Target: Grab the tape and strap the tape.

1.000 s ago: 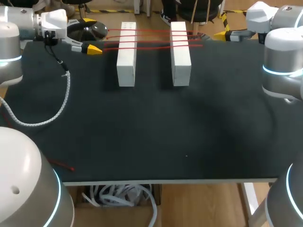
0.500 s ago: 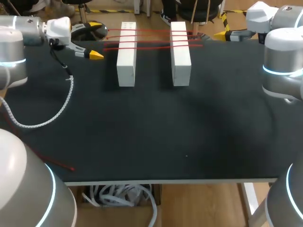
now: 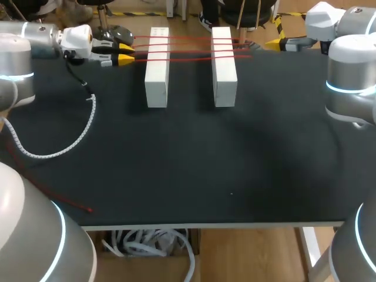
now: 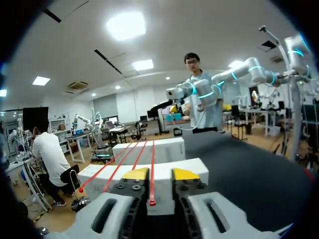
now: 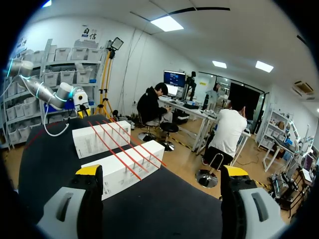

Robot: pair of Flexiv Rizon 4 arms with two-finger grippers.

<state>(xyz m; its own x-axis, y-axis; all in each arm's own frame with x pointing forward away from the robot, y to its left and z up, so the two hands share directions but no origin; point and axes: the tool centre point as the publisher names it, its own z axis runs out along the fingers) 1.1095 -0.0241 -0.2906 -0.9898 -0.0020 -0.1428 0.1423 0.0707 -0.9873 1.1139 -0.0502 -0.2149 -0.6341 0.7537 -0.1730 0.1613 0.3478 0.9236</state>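
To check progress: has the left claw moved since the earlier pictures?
Yes. The left claw has come nearer to the white block beside it, up to the red tapes.

Red tapes (image 4: 152, 174), white blocks (image 3: 157, 67), black table (image 3: 188, 153).

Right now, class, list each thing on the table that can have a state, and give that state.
white blocks: lying side by side, apart.
red tapes: stretched across both blocks.
left gripper: open, one tape's end between its fingers.
right gripper: open, empty.
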